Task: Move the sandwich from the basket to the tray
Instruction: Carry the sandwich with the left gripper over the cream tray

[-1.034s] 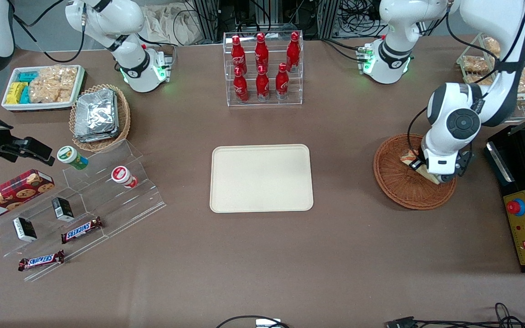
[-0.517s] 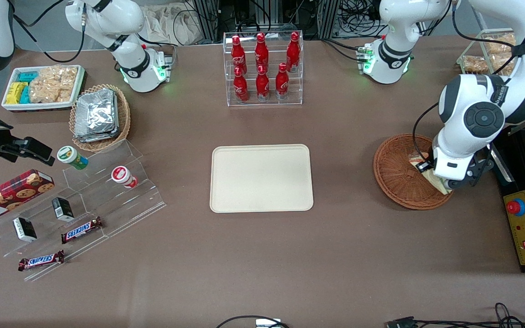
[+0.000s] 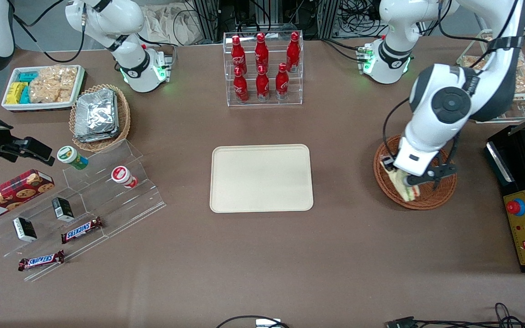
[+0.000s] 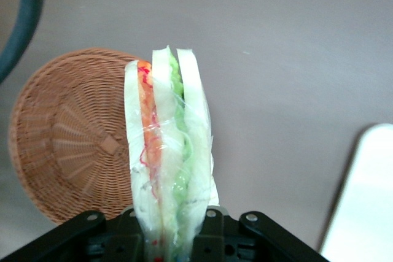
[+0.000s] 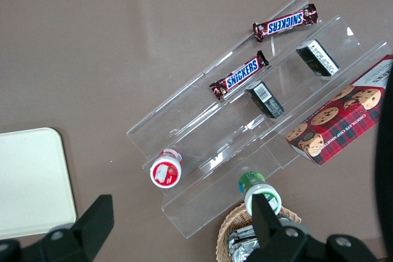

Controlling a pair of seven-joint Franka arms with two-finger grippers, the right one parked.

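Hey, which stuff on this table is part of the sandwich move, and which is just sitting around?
Part of the job: the sandwich, clamped in the gripper above the basket; the empty tray.

Just lying about: cola bottles, foil packets, chocolate bars, cookie box.

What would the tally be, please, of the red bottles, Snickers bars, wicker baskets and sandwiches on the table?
Red bottles: 6
Snickers bars: 2
Wicker baskets: 2, the basket and the tan one with foil packets
Sandwiches: 1, the sandwich gripped by the pincer above the basket
Total: 11
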